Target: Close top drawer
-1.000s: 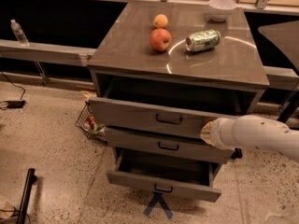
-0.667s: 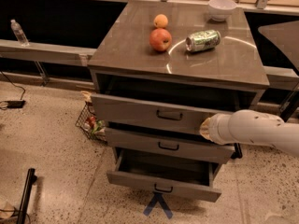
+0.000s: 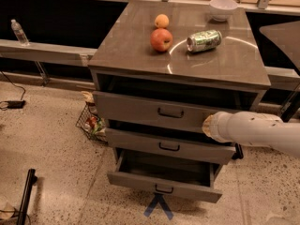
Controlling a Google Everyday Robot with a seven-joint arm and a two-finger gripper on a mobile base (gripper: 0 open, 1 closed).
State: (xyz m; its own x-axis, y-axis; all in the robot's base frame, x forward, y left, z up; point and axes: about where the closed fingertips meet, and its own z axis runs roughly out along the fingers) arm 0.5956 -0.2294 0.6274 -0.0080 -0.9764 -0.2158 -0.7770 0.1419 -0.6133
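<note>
- Since a second ago, the white arm (image 3: pixel 253 130) has edged slightly forward, and the top drawer (image 3: pixel 136 109) has slid a little deeper into the cabinet with it.
- At the arm's tip, the pincer (image 3: pixel 206 125) is against the right end of the top drawer's front, and I cannot tell whether it is released or clenched.
- That drawer is the uppermost of three and still sticks out a little from the cabinet, with a dark gap above its front edge; its small black handle (image 3: pixel 170 112) sits at the centre, well left of the pincer.
- Below it, the middle drawer (image 3: pixel 140 142) stands slightly further out, and the bottom drawer (image 3: pixel 140 179) is pulled out the most, showing its dark inside.
- On the counter (image 3: pixel 225 64) are a red apple (image 3: pixel 161 39), an orange (image 3: pixel 161 20) just behind it, a green can (image 3: pixel 204 40) lying on its side to the right, and a white bowl (image 3: pixel 223 7) at the back.
- A wire basket (image 3: pixel 89 123) stands on the floor beside the cabinet's left side.
- Blue crossed tape (image 3: pixel 158 206) marks the floor in front of the bottom drawer.
</note>
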